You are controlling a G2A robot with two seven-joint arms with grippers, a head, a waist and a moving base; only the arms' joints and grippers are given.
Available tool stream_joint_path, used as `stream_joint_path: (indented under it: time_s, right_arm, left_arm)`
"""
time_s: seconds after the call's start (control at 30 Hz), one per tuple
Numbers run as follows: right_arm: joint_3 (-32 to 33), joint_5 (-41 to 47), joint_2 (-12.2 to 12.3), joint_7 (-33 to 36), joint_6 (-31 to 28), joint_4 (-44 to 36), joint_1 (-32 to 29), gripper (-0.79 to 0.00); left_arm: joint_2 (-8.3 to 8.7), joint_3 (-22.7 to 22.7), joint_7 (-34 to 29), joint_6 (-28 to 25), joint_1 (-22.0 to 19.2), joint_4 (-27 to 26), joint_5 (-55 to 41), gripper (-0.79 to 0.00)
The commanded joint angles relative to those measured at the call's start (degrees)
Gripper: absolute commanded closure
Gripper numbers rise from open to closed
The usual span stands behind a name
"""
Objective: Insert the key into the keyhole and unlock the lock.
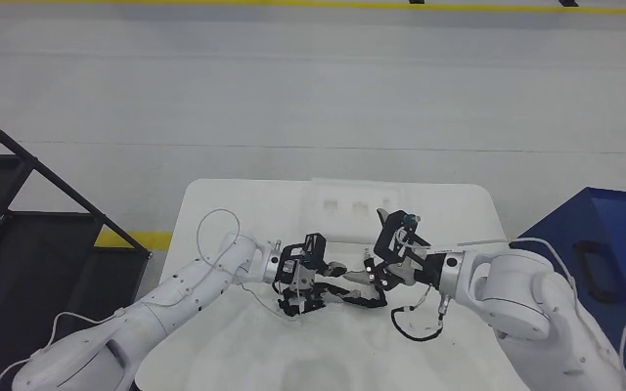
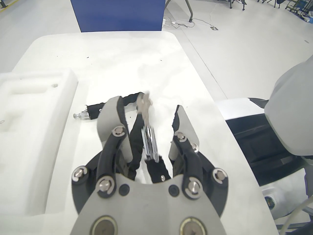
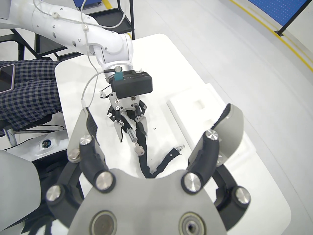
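A black fabric-sleeved cable lock (image 2: 135, 133) lies on the white table (image 2: 122, 57). Its silver lock body (image 2: 150, 143) sits between the spread fingers of my left gripper (image 2: 147, 103), which is open. A silver key (image 2: 144, 103) sticks out of the lock body, head pointing away from the wrist. The cable's loose metal end pin (image 2: 78, 116) rests beside the foam. From the right wrist view, the key (image 3: 139, 150) and cable (image 3: 146, 170) lie ahead of my right gripper (image 3: 157, 116), open with nothing between its fingers. In the top view both grippers (image 1: 318, 283) (image 1: 370, 279) face each other mid-table.
A white foam tray (image 1: 352, 205) with cut-out pockets lies along the table's far side, close to the cable's end. A blue bin (image 1: 587, 254) stands off the table's right end, and a black rack (image 1: 39, 244) off its left end.
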Motion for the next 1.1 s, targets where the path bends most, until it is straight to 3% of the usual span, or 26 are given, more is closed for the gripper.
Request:
stream_joint_path:
  time_s: [0.0, 0.2, 0.37, 0.57, 1.07]
  right_arm:
    - [-0.5, 0.3, -0.1, -1.0, -0.9, 1.7, 0.5, -0.785]
    - [-1.4, 1.3, -0.2, -4.3, -5.6, 8.2, 3.9, -0.785]
    - [-2.1, 3.4, -0.5, -5.3, -10.0, 13.9, 9.4, -0.785]
    - [-3.2, 5.8, -0.9, -4.8, -13.9, 19.3, 17.6, -0.785]
    - [-6.7, 5.8, -1.5, -3.6, -17.1, 26.1, 28.0, -0.785]
  left_arm:
    - [-0.2, -0.6, 0.7, 0.0, -0.8, 1.1, 0.1, -0.785]
    - [0.49, -4.1, 5.1, 0.0, -3.9, 4.2, -0.9, -0.785]
    - [2.17, -7.8, 8.0, 0.0, -6.9, 5.7, -2.9, -0.785]
    - [4.34, -10.5, 7.2, 0.0, -12.2, 5.8, -4.3, -0.785]
    - [7.51, -3.0, -0.4, 0.0, -23.2, 4.2, -18.8, -0.785]
